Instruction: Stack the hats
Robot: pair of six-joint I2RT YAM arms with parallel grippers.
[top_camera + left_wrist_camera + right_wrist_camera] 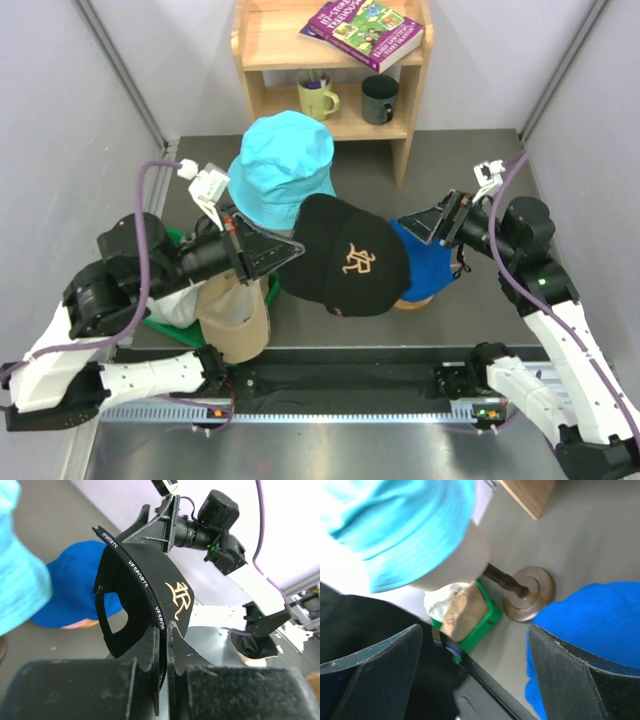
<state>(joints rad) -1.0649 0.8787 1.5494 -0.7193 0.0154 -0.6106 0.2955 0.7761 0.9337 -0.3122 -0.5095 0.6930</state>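
Tabletop [480,180], black cap [350,262] in left hand [293,250]

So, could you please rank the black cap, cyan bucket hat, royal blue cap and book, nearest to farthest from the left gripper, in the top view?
1. black cap, in the left gripper
2. cyan bucket hat, just behind
3. royal blue cap, rightward
4. book, far shelf

The tabletop [480,170] is a dark grey matte sheet set between pale side walls. A wooden shelf unit [415,110] stands at its far edge. Near the middle sits the round, brass-coloured base [530,592] of a post stand. Just beside that base, toward the left arm, rests a green tray [481,629] holding a tan cap [235,320] and some white fabric. Right of centre, a wooden stand [415,300] carries a royal blue cap [430,262].
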